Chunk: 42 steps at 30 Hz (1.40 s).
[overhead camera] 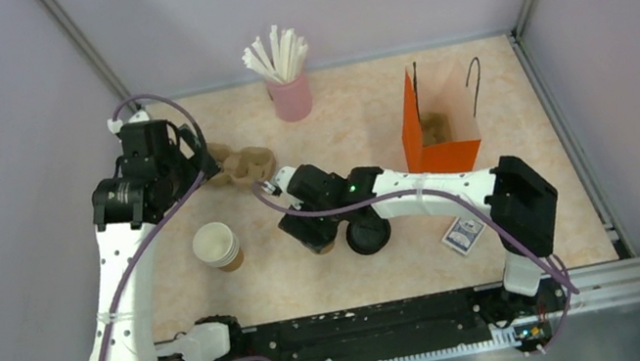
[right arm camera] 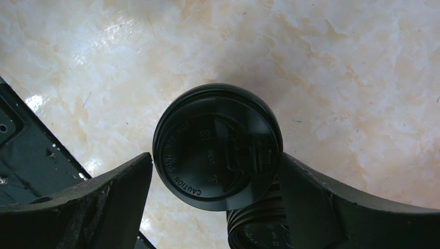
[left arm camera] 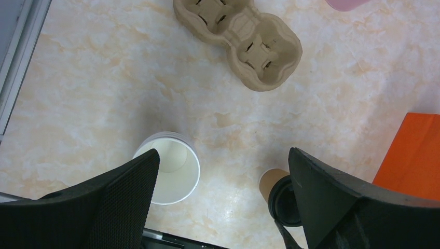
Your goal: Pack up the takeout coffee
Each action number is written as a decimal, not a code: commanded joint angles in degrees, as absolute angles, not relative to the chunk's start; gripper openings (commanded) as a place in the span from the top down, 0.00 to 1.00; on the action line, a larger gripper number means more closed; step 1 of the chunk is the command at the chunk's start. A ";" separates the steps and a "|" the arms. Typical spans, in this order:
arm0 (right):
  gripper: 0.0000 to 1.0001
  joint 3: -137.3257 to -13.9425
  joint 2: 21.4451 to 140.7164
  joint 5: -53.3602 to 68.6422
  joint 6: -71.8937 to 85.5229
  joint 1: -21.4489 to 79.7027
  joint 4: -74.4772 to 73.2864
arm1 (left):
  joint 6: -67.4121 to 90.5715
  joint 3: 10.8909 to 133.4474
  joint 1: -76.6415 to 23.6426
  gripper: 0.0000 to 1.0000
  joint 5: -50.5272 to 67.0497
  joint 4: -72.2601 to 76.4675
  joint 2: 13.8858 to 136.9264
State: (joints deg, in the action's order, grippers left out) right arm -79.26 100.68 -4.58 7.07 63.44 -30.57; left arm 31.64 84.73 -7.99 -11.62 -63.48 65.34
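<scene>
The right gripper is straddling the takeout coffee at mid-frame in the top view.
Its jaws are standing wide on either side of the black sip lid, with one finger right at the rim, and they are not squeezing. The cup is sitting upright on the desk, just beside a loose black lid and well apart from the orange paper bag at upper right. The left gripper is hanging fully open and empty near the cardboard cup carrier, upper left.

takeout coffee lid, embossed "CAUTION" near the rim (rest illegible)
</scene>
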 commanded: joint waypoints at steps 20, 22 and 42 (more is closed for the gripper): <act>0.19 -82.51 102.39 -8.20 7.34 64.83 -31.77 | 32.26 82.94 -9.05 0.01 -9.64 -61.44 65.29; 0.22 -83.37 102.27 -8.30 7.34 64.84 -32.31 | 31.09 82.24 -9.12 0.01 -7.17 -59.92 65.33; 0.29 -92.90 90.40 -10.91 9.81 64.81 -40.11 | 24.00 93.87 -9.23 0.04 6.94 -52.08 70.83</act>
State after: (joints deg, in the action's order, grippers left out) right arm -89.08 96.42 -9.13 7.84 64.01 -35.66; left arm 24.05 88.20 -9.06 -0.86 -58.06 68.03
